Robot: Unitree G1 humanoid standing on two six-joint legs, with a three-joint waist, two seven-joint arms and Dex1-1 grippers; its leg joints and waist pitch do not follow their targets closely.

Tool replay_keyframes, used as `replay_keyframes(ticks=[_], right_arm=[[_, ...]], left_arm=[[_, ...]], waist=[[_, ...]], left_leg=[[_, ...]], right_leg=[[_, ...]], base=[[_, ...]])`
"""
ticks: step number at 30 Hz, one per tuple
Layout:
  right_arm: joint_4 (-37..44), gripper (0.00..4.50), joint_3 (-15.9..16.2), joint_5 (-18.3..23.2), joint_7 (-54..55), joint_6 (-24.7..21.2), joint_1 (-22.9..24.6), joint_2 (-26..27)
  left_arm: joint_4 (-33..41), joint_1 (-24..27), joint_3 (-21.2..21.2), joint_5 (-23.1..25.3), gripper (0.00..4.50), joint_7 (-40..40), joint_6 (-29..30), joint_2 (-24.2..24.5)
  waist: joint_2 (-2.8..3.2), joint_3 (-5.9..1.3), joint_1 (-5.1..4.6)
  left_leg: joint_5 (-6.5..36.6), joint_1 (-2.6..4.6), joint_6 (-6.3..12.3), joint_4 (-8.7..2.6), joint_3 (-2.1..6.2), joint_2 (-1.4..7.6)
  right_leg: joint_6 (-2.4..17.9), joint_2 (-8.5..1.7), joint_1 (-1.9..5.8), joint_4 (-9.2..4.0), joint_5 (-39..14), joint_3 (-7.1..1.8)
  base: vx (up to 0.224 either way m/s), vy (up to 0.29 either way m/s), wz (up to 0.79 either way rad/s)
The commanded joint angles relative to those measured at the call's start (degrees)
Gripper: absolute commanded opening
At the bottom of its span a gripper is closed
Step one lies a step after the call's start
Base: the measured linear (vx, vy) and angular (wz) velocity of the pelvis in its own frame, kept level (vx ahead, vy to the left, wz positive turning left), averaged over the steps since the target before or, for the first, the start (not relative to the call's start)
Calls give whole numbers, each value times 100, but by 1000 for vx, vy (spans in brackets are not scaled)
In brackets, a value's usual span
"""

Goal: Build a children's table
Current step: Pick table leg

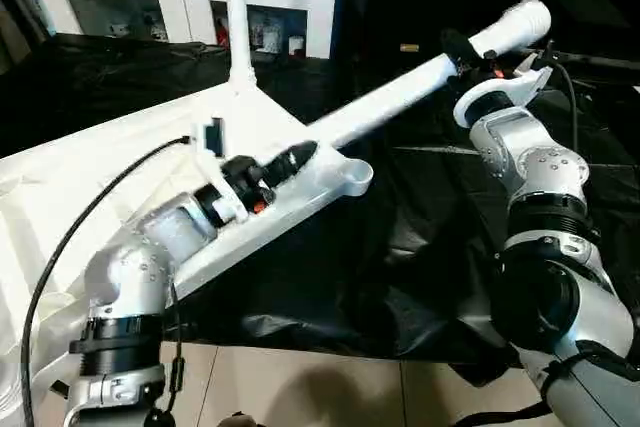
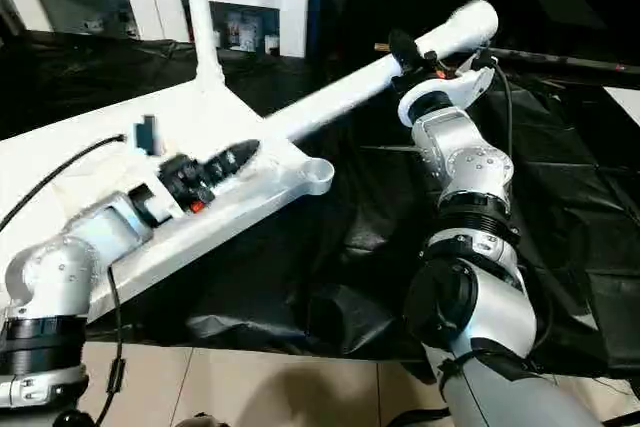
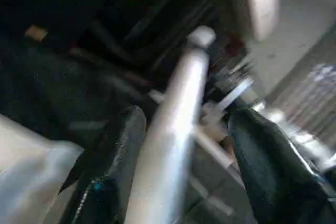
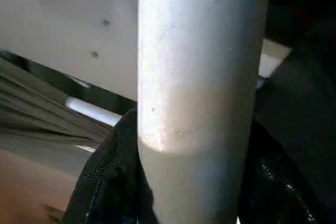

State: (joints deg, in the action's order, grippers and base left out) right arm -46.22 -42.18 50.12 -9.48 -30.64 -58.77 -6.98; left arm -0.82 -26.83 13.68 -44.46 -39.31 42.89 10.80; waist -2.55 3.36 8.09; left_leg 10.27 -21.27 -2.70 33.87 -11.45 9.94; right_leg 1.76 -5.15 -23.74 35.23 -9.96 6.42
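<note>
The right gripper clamps a leg at two o'clock; the left gripper stands wide near its base. On the tabletop, one leg is upright. Next: seat this one in its socket.

One tabletop, two legs, two grippers.
Upright leg at top; slanted leg toward upper right; left gripper, right gripper.

The tabletop and leg look smooth, glossy white plastic. Crinkled, shiny black sheeting covers the surface. The forearms look brushed silver metal.
</note>
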Motion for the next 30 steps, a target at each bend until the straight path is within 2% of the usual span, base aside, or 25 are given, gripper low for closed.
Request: replay_keyframes(ticks=[1,2,6,10,12,15,18,24,30], right_arm=[[-2,178,49,-24,64,46,10,-69],[-5,178,50,-23,63,47,9,-68],[-43,178,65,-3,71,74,8,-63],[-59,178,69,4,79,87,-8,-34],[-64,178,56,12,77,69,-25,-18],[-79,178,58,24,67,50,-63,2],[-96,178,60,25,64,49,-74,0],[-133,178,57,41,64,8,-86,-8],[-157,178,61,44,61,-3,-90,-7]], left_arm=[[304,2,-124,-86,321,-284,22,75],[332,25,-164,-57,328,-324,11,100],[322,59,-339,134,331,-311,-100,197],[287,92,-566,298,331,-368,-114,333],[250,116,-749,520,331,-382,-192,403],[13,79,-976,922,331,-321,-473,477],[-136,24,-1042,1098,331,-292,-648,502],[-442,-1,-1177,1302,331,-512,-918,620],[-594,6,-1262,1441,331,-672,-1142,688]], waist=[[13,-448,-7],[-3,-449,-8],[1,-439,-8],[4,-446,-10],[9,-447,-12],[8,-446,-8],[10,-453,-5],[16,-455,-11],[7,-458,-8]], left_leg=[[679,72,-77,-345,137,297],[686,72,-66,-343,133,292],[757,75,-76,-352,138,298],[724,83,-101,-355,141,302],[681,78,-92,-353,141,300],[685,75,-79,-356,141,295],[672,76,-119,-356,147,303],[630,82,-71,-349,138,300],[653,83,-97,-353,140,309]], right_leg=[[846,-403,365,-321,-806,-359],[837,-400,368,-321,-799,-361],[734,-401,367,-345,-976,-366],[676,-394,359,-331,-937,-366],[708,-389,359,-318,-837,-367],[649,-395,365,-339,-909,-369],[678,-406,367,-327,-878,-367],[808,-403,359,-313,-724,-367],[817,-415,361,-309,-785,-368]], base=[[0,0,0],[0,0,0],[0,0,0],[0,0,0],[0,0,0],[0,0,0],[0,0,0],[0,0,0],[0,0,0]])
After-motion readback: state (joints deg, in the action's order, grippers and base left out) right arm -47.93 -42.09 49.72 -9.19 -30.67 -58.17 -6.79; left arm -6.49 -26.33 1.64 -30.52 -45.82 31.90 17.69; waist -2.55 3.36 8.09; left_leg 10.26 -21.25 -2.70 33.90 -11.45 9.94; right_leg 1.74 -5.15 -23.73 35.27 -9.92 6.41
